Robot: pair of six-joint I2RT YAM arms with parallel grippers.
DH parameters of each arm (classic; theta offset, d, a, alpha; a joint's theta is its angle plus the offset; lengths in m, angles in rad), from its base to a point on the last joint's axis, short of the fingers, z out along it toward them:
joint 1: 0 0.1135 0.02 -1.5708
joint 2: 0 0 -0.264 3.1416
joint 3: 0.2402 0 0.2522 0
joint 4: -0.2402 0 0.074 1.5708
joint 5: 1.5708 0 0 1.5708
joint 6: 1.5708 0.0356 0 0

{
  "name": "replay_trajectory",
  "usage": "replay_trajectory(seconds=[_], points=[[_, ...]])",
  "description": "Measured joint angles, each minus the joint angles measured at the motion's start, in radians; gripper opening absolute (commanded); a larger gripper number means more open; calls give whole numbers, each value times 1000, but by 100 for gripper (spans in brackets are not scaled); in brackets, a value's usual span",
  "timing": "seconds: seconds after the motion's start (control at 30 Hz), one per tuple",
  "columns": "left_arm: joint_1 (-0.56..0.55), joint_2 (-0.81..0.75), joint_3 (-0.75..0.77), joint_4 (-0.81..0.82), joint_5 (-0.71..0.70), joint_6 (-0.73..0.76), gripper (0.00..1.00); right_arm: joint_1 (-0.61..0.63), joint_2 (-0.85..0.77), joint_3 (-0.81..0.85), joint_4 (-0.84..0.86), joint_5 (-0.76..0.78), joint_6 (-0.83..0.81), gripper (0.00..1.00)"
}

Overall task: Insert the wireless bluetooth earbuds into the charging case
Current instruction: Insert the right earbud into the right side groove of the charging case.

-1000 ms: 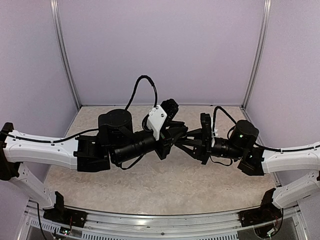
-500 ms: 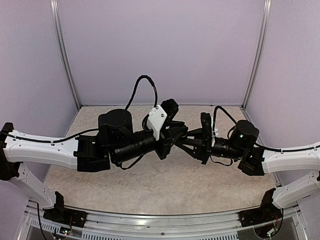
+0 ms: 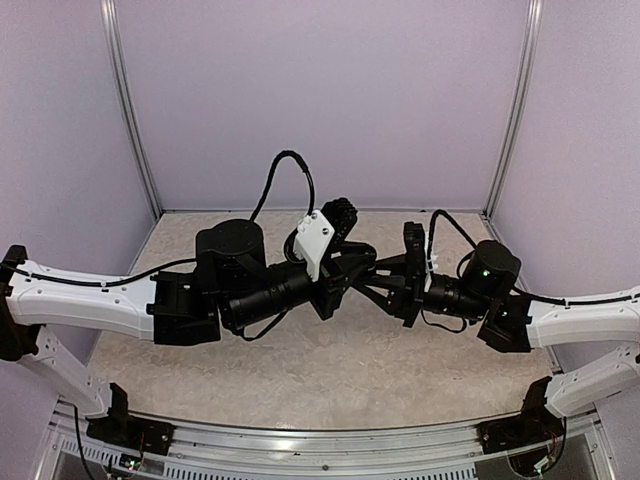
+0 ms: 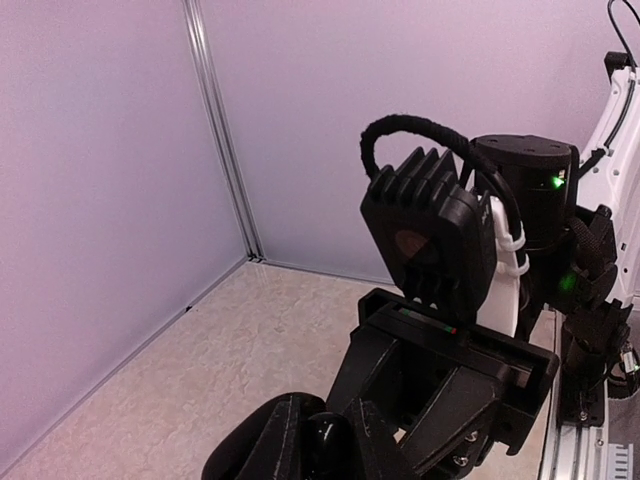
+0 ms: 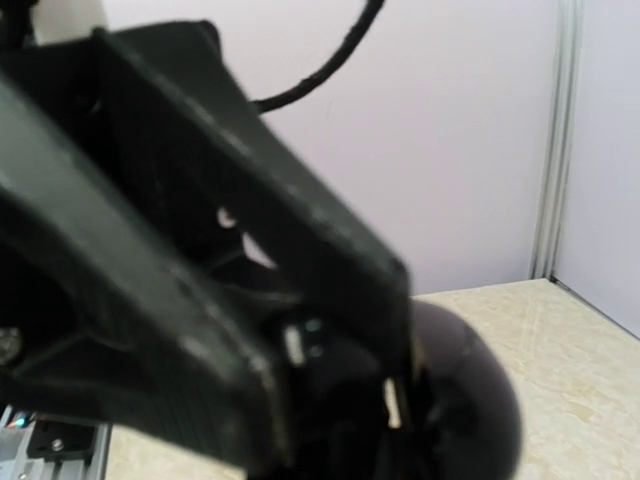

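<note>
From the near edge of the speckled table point(image 3: 300, 370), both arms stretch inward and meet above its middle. The left gripper point(image 3: 343, 280) and the right gripper point(image 3: 370, 286) are nose to nose, their tips touching or very nearly so. The right gripper's jaws are closed, but what they pinch, if anything, is hidden among black parts. In the left wrist view a glossy black rounded thing point(image 4: 324, 443) sits between the left gripper's fingers point(image 4: 270, 440), and the right gripper's fingers come in just beside it. Whether the left jaws clamp it cannot be told, nor whether it is the charging case. The right wrist view is badly blurred and shows a dark domed shape point(image 5: 465, 395) at its lower right. The earbuds cannot be picked out in any view. Beyond the grippers stands the plain lilac back wall point(image 3: 320, 100).
</note>
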State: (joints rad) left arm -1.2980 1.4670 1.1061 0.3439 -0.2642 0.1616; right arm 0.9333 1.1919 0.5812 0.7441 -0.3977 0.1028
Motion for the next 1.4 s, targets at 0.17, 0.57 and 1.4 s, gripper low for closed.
replay_trajectory(seconds=[0.17, 0.57, 1.4], points=[[-3, -1, 0, -8, -6, 1, 19, 0, -12, 0, 0, 29, 3, 0], [-10, -3, 0, -28, -14, 4, 23, 0, -12, 0, -8, 10, -13, 0], [-40, -62, 15, -99, -34, 90, 67, 0, -11, 0, -13, 10, -31, 0]])
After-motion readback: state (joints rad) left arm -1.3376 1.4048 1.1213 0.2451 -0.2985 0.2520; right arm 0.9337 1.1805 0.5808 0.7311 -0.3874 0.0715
